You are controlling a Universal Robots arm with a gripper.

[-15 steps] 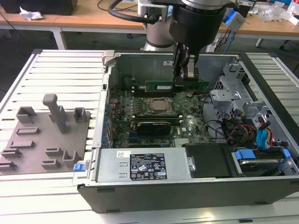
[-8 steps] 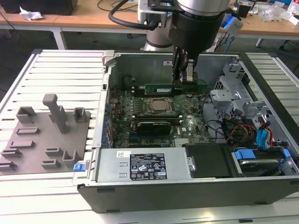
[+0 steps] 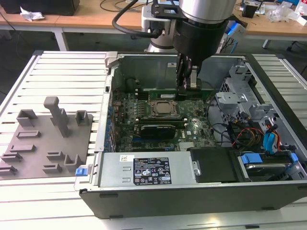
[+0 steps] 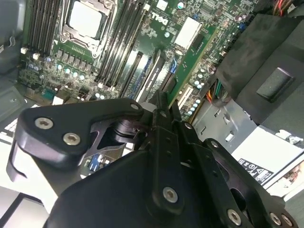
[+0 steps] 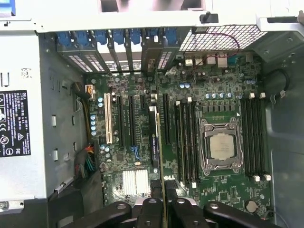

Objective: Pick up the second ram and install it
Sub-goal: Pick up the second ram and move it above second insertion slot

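In the exterior view my gripper (image 3: 187, 87) reaches down into the open computer case, shut on the second ram (image 3: 168, 94). The ram is a long green stick held level over the black memory slots on the far side of the processor socket (image 3: 165, 109). The first wrist view looks along the ram (image 5: 161, 152) edge-on, a thin strip running out from between the fingertips of the gripper (image 5: 161, 202), beside the slots (image 5: 186, 137) next to the socket (image 5: 219, 145). I cannot tell whether the stick touches a slot. The second wrist view has the gripper (image 4: 159, 102) above the motherboard.
The case walls enclose the motherboard (image 3: 192, 129). The power supply (image 3: 144, 170) lies along the near side, and drive bays with cables (image 3: 259, 134) sit at the exterior view's right. A grey plastic fixture tray (image 3: 48, 143) rests on the slatted table at that view's left.
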